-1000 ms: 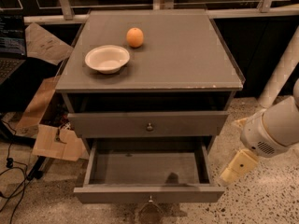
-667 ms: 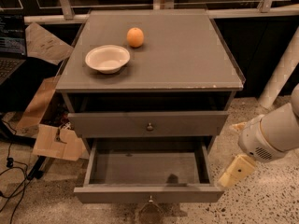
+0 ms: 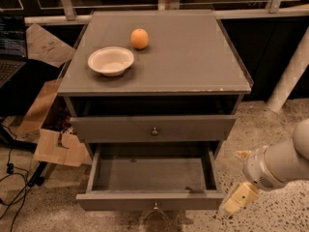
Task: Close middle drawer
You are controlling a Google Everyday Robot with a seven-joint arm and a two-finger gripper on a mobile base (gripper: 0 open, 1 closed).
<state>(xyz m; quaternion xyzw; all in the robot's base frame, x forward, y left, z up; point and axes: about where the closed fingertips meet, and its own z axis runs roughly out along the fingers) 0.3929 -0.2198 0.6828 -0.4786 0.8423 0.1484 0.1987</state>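
Observation:
The middle drawer (image 3: 150, 200) is pulled far out of the grey cabinet (image 3: 193, 57). Its wide shallow box is empty, and its small round knob (image 3: 155, 206) sits at the centre of the front. My gripper (image 3: 240, 178) hangs low at the right, just beyond the drawer front's right corner and not touching it. It is open and empty: one cream finger (image 3: 239, 197) points down-left, and the tip of the other shows above it. The white arm (image 3: 282, 161) comes in from the right edge.
The drawer above (image 3: 154, 128) stands slightly out, with a dark gap over it. A white bowl (image 3: 111, 60) and an orange (image 3: 139, 38) sit on the cabinet top. Cardboard pieces (image 3: 53, 146) and cables lie on the floor at the left. A white post (image 3: 289, 76) leans at the right.
My gripper has dropped lower beside the open drawer's right front corner. The drawers, bowl and orange have not moved.

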